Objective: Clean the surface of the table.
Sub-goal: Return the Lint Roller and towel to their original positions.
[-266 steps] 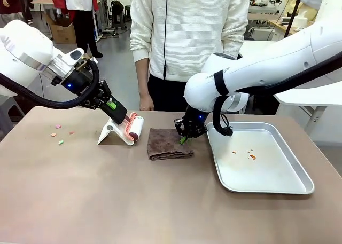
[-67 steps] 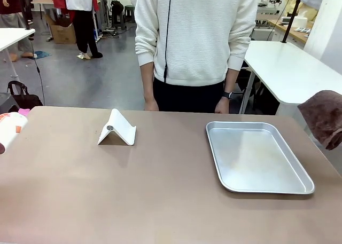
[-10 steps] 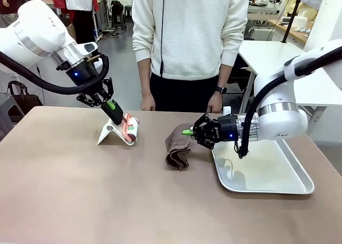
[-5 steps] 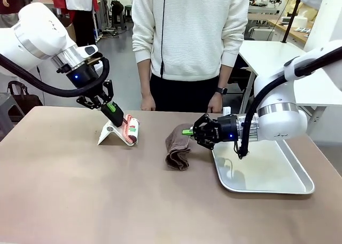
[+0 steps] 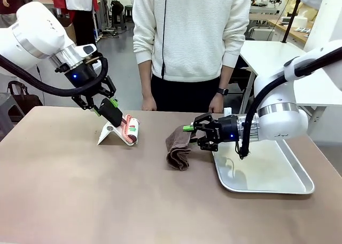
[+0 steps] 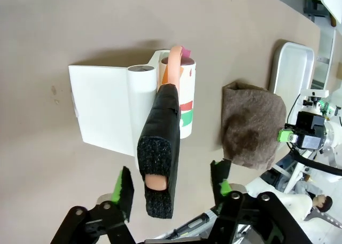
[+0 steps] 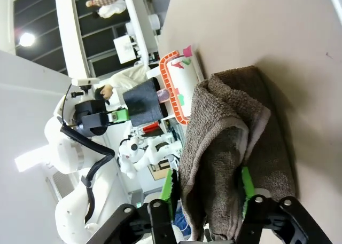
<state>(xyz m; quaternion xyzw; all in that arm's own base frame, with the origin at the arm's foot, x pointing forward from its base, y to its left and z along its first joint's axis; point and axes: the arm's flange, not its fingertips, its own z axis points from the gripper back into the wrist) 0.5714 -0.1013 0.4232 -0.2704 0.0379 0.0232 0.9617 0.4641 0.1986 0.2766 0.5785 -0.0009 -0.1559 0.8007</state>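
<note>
Front: brown surface (image 5: 80, 201) carries white stand (image 5: 110, 133), roller (image 5: 131, 130), cloth (image 5: 178, 147), tray (image 5: 267, 172); person behind.
Left wrist: left hand (image 6: 171, 184) wide, foam handle (image 6: 160, 148) between fingers, untouched.
Right wrist: right hand (image 7: 206, 186) wide, straddling cloth (image 7: 230, 148).

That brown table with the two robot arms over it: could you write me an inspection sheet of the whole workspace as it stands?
Surface: matte brown-taupe table, no crumbs seen.
Job's things: lint roller with black foam handle resting on white folded stand; crumpled brown cloth beside silver metal tray.
Clutter: nothing seen.
Grippers: left gripper open, pads either side of the handle, not touching; right gripper open around the cloth's edge.
Cables: black hoses along both arms.
Surroundings: person in white sweater standing at the far edge; white tables behind.
</note>
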